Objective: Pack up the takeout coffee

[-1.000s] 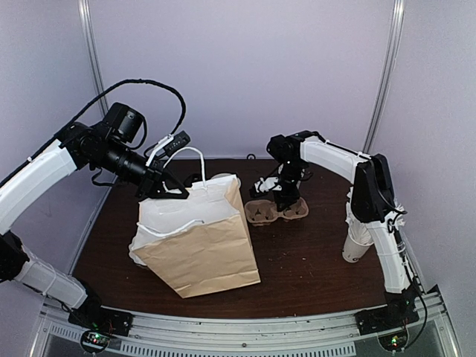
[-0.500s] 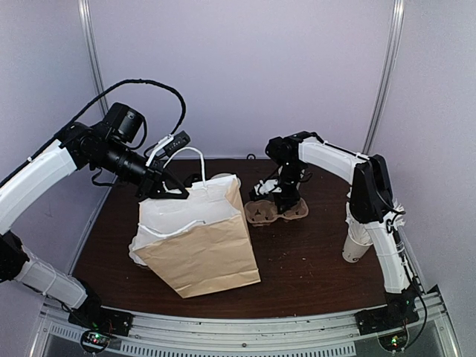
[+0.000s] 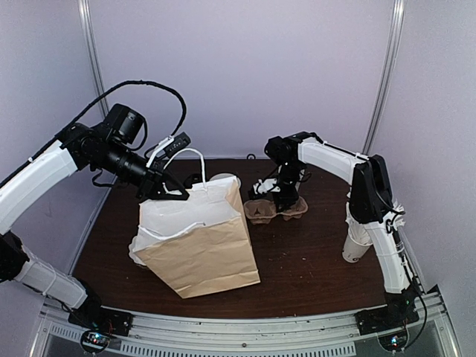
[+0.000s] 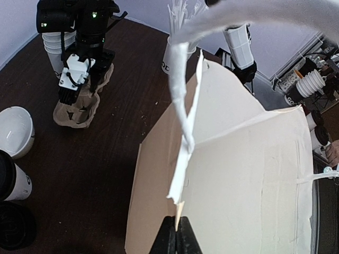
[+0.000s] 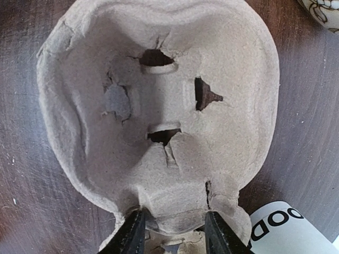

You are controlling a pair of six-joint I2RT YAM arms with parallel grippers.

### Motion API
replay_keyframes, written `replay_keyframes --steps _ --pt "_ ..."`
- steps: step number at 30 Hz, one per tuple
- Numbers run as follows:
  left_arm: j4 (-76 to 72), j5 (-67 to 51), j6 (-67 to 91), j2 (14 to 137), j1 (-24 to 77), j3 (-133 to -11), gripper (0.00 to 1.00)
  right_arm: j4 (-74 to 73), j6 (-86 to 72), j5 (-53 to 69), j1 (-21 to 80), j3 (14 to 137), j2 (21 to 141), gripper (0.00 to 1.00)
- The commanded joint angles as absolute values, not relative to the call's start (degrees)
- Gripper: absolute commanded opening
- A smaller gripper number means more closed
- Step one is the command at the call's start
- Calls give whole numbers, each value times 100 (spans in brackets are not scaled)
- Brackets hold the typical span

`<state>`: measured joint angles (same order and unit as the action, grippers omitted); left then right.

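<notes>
The takeout coffee looks to be the white cup (image 4: 13, 129) with the black lid, standing behind the bag. My left gripper (image 4: 176, 235) is shut on the top edge of the brown paper bag (image 4: 243, 169), holding it upright (image 3: 167, 190). My right gripper (image 5: 175, 235) is part open around the narrow middle of a pulp cup carrier (image 5: 159, 106), one finger on each side, pointing straight down at it (image 3: 281, 199). The carrier (image 3: 275, 210) lies on the table right of the bag (image 3: 197, 238).
A white cup with paper-wrapped sticks (image 4: 177, 45) stands beside the carrier. A nested stack of white cups (image 3: 357, 242) stands by the right arm. A white bowl (image 4: 13, 182) and a black round lid (image 4: 13, 225) sit near the takeout coffee.
My right gripper and the carrier have hardly moved. My left gripper and the bag have not moved.
</notes>
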<state>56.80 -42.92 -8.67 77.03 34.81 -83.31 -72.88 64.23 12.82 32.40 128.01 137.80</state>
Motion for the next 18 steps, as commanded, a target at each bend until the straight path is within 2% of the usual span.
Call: replay_keyframes --steps 1,18 --pt "5425 -4509 -914 7682 3437 -8306 0 -7150 6400 1143 3287 12850 13871 42" --pt "5412 -4579 -905 7715 3437 -8288 0 -7212 6479 984 3357 12751 13808 46"
